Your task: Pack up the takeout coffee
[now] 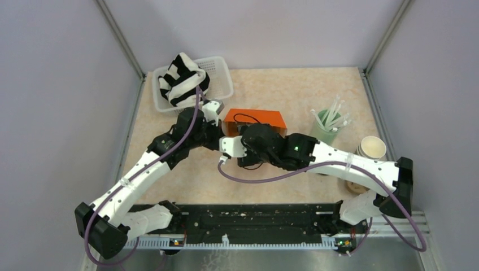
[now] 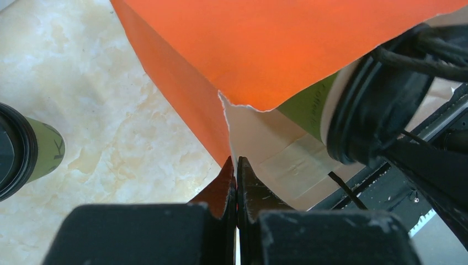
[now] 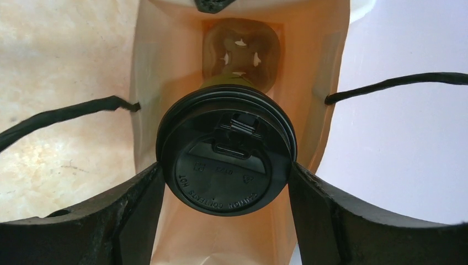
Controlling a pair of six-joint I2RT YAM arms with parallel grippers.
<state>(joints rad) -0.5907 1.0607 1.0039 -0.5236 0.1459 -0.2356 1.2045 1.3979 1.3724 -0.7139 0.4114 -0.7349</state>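
Observation:
An orange paper bag (image 1: pixel 255 118) is tilted mid-table, mouth toward the arms. My left gripper (image 2: pixel 236 165) is shut on the torn edge of the bag (image 2: pixel 276 49) and holds it open; from above it shows at the bag's left end (image 1: pixel 216 111). My right gripper (image 3: pixel 226 172) is shut on a takeout coffee, its black lid (image 3: pixel 226 152) facing the camera and the green cup pointing into the tan inside of the bag (image 3: pixel 165 83). The same cup (image 2: pixel 364 105) sits at the bag's mouth. A second takeout coffee (image 2: pixel 27 149) lies on the table, left of the bag.
A white basket (image 1: pixel 221 68) holding a black-and-white striped cloth stands at the back left. A pale mint tumbler of white straws (image 1: pixel 326 127) and a stack of cream paper cups (image 1: pixel 373 148) stand on the right. The bag's black cord handles (image 3: pixel 60 116) hang loose.

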